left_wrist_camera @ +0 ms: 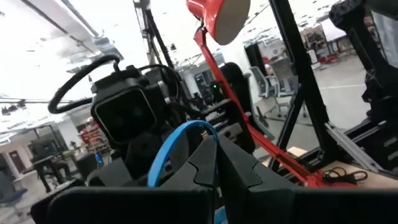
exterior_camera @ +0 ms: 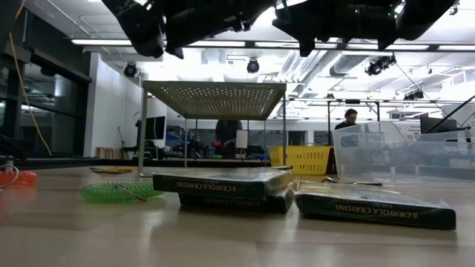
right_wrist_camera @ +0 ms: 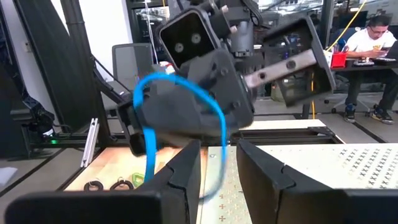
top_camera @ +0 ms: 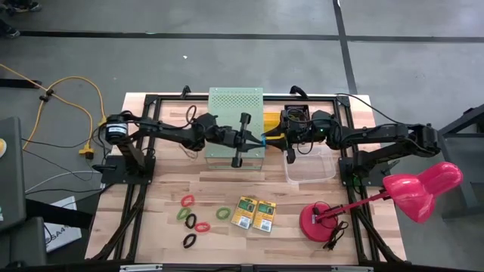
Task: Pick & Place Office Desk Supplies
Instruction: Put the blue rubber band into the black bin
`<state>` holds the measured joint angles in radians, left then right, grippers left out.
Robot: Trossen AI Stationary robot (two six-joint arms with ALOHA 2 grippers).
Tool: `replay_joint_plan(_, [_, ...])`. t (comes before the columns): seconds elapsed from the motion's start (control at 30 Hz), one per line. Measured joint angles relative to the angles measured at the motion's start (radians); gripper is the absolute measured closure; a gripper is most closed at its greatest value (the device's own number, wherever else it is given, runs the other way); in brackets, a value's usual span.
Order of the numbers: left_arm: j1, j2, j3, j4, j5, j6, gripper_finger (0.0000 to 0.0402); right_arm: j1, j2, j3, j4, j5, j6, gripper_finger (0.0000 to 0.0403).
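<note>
Both arms meet above the table's far middle. My left gripper (top_camera: 253,140) (left_wrist_camera: 217,148) is shut on a blue elastic band loop (top_camera: 262,139) (left_wrist_camera: 171,146). My right gripper (top_camera: 274,138) (right_wrist_camera: 217,158) faces it, open, with its fingers on either side of the loop's lower part (right_wrist_camera: 211,186). Whether they touch the loop cannot be told. On the near part of the table lie red (top_camera: 187,200), green (top_camera: 223,213) (exterior_camera: 119,193) and black (top_camera: 189,241) band loops. Three flat yellow-and-green crayon boxes (top_camera: 243,213) (top_camera: 265,216) (exterior_camera: 223,182) (exterior_camera: 375,205) lie there too, two of them stacked. My left gripper pinches the blue band between its two fingers at one side of the loop (left_wrist_camera: 214,214). The rest of the loop (right_wrist_camera: 221,118) stands out past the fingertips toward the right gripper. The band is lifted clear, above the perforated box's right edge.
A pale-green perforated box (top_camera: 236,113) (exterior_camera: 215,99) stands under the grippers, with a yellow basket (top_camera: 274,121) and a clear plastic tub (top_camera: 310,168) to its right. A pink desk lamp (top_camera: 412,193) with a round base (top_camera: 321,221) is at the near right. A person sits in the room behind.
</note>
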<state>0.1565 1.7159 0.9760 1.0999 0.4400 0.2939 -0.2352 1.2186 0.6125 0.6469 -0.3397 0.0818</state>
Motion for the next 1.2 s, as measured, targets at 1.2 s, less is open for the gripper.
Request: replay_joint_plan(1.2, [0.038,0.001,0.001,-0.042,0.023,-0.173,0.0327,-0.027,-0.002,0.000,-0.060,0.000,0.000,0.0401])
